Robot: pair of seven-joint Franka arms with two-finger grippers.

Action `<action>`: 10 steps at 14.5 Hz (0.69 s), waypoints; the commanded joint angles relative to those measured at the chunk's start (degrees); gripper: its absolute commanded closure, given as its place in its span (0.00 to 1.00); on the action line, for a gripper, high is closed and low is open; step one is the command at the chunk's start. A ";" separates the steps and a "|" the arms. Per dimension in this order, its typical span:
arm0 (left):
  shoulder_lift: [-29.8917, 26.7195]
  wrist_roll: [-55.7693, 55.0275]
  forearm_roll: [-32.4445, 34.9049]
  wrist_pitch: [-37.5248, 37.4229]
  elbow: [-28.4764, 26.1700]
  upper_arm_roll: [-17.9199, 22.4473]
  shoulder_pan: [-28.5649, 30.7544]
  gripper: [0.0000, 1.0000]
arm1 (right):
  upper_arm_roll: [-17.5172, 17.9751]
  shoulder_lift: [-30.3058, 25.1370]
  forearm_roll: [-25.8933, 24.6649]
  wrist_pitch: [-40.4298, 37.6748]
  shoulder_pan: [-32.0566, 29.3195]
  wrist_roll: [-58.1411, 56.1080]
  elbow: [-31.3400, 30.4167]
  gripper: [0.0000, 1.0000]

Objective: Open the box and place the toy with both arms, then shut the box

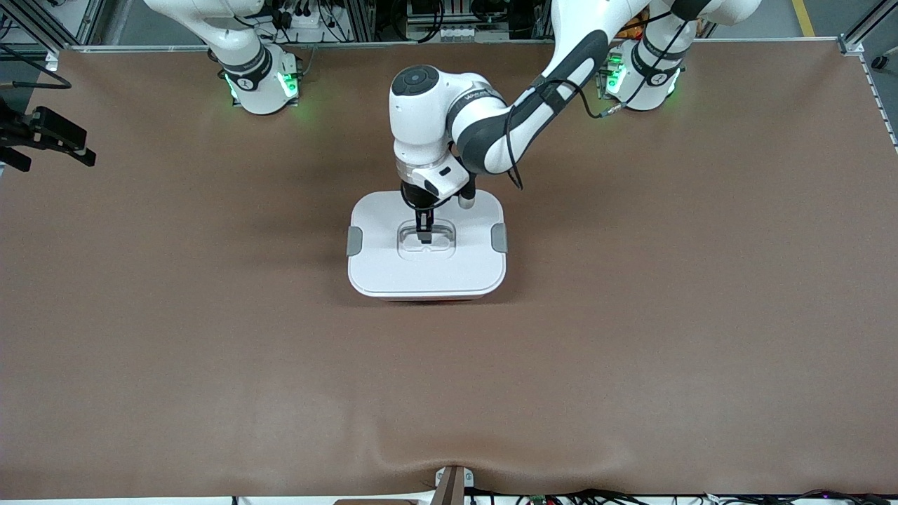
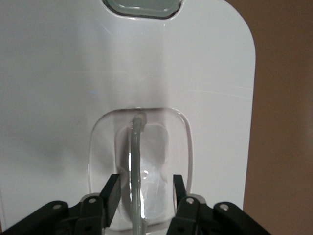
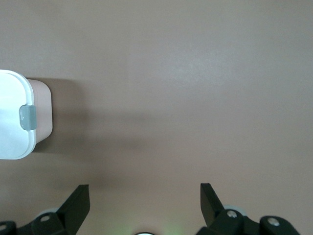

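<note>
Both tools sit open: your left tool [image 2: 144, 188] straddles the lid handle [image 2: 137, 161] ungripped, your right tool [image 3: 144, 200] waits empty over the worktop [image 1: 631, 315].

The left arm reaches out and down, its left gripper [image 1: 425, 236] pointing straight down with fingers apart. The right gripper [image 3: 144, 196] waits, spread wide

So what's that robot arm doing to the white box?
The left gripper is down on the white lid of the box in the middle of the table. Its fingers sit apart on either side of the clear handle, not squeezing it. The lid is on, with its grey side clips. The right gripper waits open over bare table toward the right arm's end. No toy is in sight.
</note>
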 commanded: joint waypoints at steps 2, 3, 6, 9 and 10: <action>-3.97 -9.28 1.97 -2.81 -0.69 -0.22 -0.21 0.00 | 0.67 -0.05 0.30 -0.09 -0.66 -0.78 0.38 0.00; -5.28 -7.70 1.97 -4.90 -0.69 -0.48 -0.21 0.00 | 0.67 -0.05 0.30 -0.35 -0.58 -0.69 0.38 0.00; -10.29 1.77 -2.05 -9.66 -0.69 -0.75 0.14 0.00 | 0.67 -0.05 0.30 -0.26 -0.66 -0.08 0.55 0.00; -14.86 19.66 -7.95 -14.92 -0.78 -0.83 4.88 0.00 | 0.94 1.18 0.56 0.00 -0.31 0.19 0.99 0.00; -15.75 26.79 -9.01 -17.64 -0.61 -0.83 6.45 0.00 | 0.94 1.09 2.74 -0.26 -0.40 0.19 1.51 0.00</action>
